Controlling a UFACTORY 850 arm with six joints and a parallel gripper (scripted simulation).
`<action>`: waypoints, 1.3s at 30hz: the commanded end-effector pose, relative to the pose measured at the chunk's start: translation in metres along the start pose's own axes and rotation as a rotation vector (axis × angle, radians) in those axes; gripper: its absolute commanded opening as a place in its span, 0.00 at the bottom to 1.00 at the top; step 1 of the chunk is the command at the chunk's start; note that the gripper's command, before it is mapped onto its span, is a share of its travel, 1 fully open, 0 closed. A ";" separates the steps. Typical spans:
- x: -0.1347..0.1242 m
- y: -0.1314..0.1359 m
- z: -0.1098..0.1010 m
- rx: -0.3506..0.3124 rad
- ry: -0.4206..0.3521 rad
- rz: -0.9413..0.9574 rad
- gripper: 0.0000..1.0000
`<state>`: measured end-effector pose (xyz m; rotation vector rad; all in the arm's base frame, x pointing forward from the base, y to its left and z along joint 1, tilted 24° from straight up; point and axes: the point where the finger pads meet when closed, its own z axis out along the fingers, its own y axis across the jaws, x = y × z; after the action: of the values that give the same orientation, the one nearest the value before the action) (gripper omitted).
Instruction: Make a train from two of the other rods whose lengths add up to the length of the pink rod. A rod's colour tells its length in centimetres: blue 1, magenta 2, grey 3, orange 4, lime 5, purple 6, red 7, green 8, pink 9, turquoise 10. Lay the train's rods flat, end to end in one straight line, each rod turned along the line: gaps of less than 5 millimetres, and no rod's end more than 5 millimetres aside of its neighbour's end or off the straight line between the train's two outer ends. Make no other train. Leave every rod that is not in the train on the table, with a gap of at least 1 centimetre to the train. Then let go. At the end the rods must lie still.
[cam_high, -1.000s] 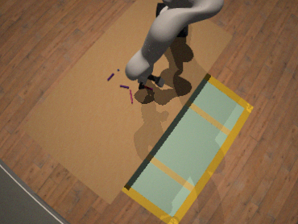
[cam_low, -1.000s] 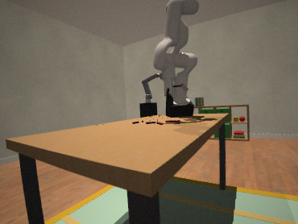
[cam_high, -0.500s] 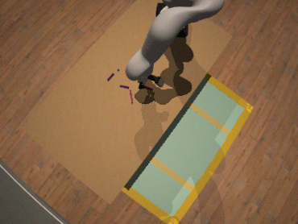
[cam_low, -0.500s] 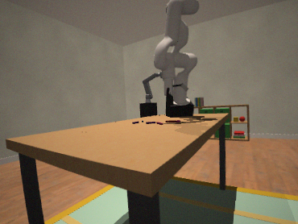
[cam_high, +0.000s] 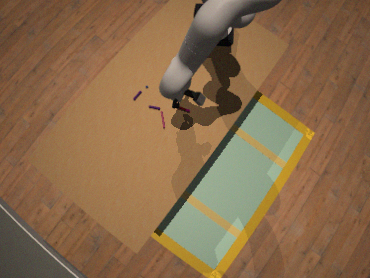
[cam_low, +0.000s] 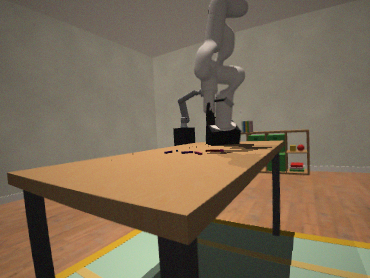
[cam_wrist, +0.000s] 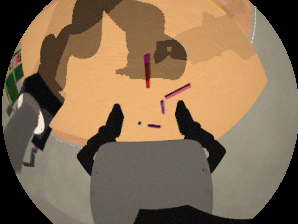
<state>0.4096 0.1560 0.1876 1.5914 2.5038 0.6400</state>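
A short magenta rod (cam_wrist: 147, 60) and a longer red rod (cam_wrist: 148, 79) lie end to end in one line on the table (cam_high: 100, 165) (cam_low: 150, 185). In the top view this line (cam_high: 184, 108) shows just beside my gripper (cam_high: 180, 104) (cam_wrist: 149, 120), which is open and empty above the table, with the line ahead of the fingertips. The pink rod (cam_high: 162, 119) (cam_wrist: 177, 91) lies apart to one side. Two purple rods (cam_high: 154, 107) (cam_high: 136, 95) (cam_wrist: 162, 106) (cam_wrist: 154, 125) and a tiny blue rod (cam_high: 146, 87) (cam_wrist: 139, 123) lie further off.
The arm's black base (cam_low: 222, 136) stands at the table's far end, with a second black box (cam_low: 183, 136) beside it. A green floor mat with a yellow border (cam_high: 240, 170) lies beside the table. A shelf (cam_low: 290, 150) stands by the far wall.
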 end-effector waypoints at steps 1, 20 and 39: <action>0.000 0.001 -0.022 0.020 0.006 0.001 1.00; 0.000 0.002 -0.055 0.020 0.006 0.001 1.00; 0.000 0.002 -0.055 0.020 0.006 0.001 1.00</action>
<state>0.3938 0.1404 0.2372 1.6003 2.5216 0.6250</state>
